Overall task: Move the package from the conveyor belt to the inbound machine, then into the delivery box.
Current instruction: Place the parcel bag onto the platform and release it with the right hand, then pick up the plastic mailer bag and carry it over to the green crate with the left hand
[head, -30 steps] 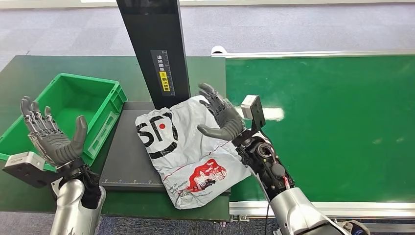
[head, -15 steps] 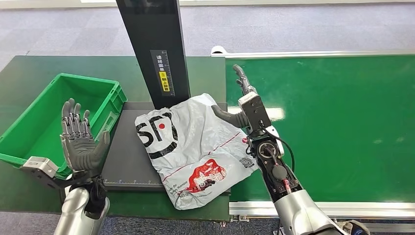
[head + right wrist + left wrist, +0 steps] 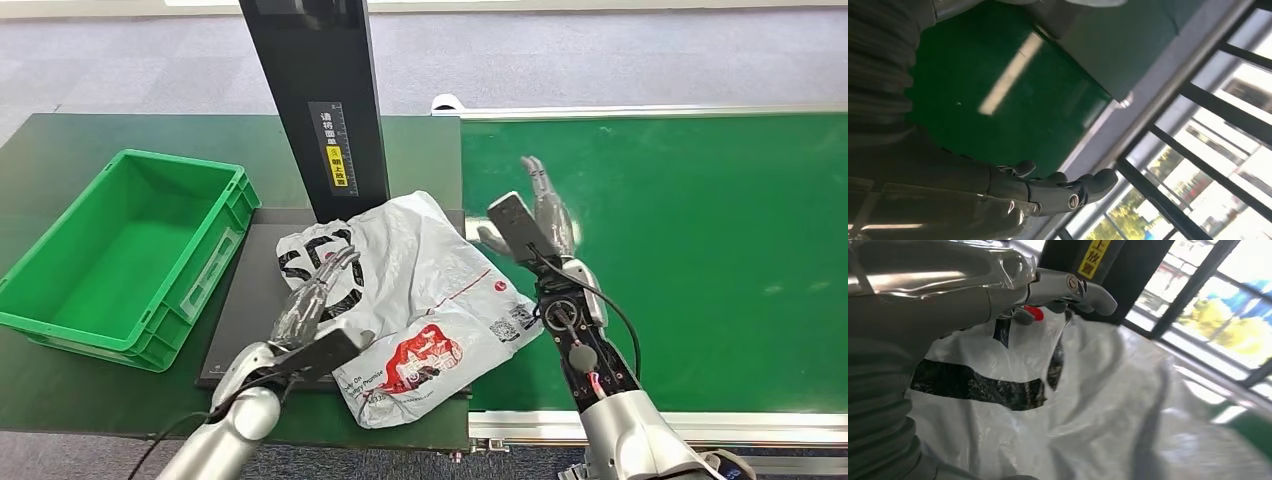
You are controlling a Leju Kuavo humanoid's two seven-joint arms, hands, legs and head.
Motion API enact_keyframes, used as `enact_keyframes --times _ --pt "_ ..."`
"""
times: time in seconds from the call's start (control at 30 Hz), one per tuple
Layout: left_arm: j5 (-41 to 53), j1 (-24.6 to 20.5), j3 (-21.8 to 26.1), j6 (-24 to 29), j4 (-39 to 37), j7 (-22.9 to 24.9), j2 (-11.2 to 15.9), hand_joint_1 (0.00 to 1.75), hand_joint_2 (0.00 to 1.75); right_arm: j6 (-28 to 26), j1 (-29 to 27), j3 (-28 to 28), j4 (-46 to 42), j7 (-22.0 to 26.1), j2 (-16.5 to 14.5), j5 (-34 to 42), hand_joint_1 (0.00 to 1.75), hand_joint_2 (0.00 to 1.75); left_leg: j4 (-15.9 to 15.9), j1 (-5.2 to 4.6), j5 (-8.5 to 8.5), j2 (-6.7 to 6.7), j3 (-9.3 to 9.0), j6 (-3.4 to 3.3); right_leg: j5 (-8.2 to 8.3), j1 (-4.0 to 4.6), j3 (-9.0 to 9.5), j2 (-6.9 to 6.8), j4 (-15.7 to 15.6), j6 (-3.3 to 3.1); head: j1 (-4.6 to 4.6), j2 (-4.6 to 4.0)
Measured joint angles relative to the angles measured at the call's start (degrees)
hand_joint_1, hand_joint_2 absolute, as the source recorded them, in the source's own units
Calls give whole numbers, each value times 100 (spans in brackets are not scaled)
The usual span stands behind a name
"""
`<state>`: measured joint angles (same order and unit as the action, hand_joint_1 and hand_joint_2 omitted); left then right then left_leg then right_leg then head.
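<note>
Package [image 3: 410, 300]: white plastic mailer with black lettering and a red print, lying crumpled on the dark scanning plate [image 3: 262, 335] of the inbound machine, one corner overhanging the near edge of the plate, another edge reaching onto the green conveyor belt [image 3: 700, 260]. Left robot hand [image 3: 312, 300]: above the near-left part of the package, fingers extended over the black lettering, not yet touching the film, nothing grasped. Right robot hand [image 3: 538, 215]: just right of the package, raised above the belt, fingers straight and apart, released. Left of the package, a narrow gap away: green delivery box [image 3: 120, 255] on the bench [image 3: 60, 140]. Directly behind the package: black upright column [image 3: 320, 100] with a yellow label.
</note>
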<state>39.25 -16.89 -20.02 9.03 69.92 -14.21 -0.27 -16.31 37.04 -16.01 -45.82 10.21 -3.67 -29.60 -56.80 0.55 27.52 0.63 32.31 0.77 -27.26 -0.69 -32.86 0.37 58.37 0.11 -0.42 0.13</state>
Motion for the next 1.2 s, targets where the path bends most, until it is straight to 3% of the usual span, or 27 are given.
enact_keyframes --times 0.13,0.3,0.43,0.5,0.67,0.87,1.2 --pt "1170 -305 -274 183 -677 631 -30 0 175 454 2 -3 177 -221 -49 -258 0 175 0 1 -1 -2 1 -1 0 2 -1 1 2 0 0 -1" --pt "2159 -589 -332 305 -1256 1206 -109 7 175 1053 -2 65 264 -30 -113 -83 0 175 1 0 0 0 0 -1 -1 1 5 -1 1 1 0 0" --pt "2335 -706 -290 535 -1536 1304 -169 150 175 1354 -1 137 316 107 -136 99 0 175 1 0 -3 -1 -7 -4 4 1 12 0 -1 0 0 0" --pt "2209 -698 -222 676 -1592 1104 -181 168 175 1435 -1 157 344 157 -136 160 0 175 1 0 -10 -1 -9 -6 10 1 13 0 0 -2 0 0" --pt "1316 -503 81 1619 -1407 -150 -197 175 175 1548 -1 184 380 268 -130 320 0 175 1 1 -20 -1 -2 -5 18 2 4 0 2 -1 -1 -1" --pt "-120 -273 415 2239 -658 -1467 -263 175 175 1563 19 184 411 442 -128 464 0 175 1 0 -20 0 12 -6 18 2 -5 0 1 0 1 0" --pt "-974 19 852 2974 274 -2465 -414 175 175 1712 118 94 542 738 -134 579 0 175 0 0 -20 -2 15 -6 18 2 -9 1 1 0 0 0"
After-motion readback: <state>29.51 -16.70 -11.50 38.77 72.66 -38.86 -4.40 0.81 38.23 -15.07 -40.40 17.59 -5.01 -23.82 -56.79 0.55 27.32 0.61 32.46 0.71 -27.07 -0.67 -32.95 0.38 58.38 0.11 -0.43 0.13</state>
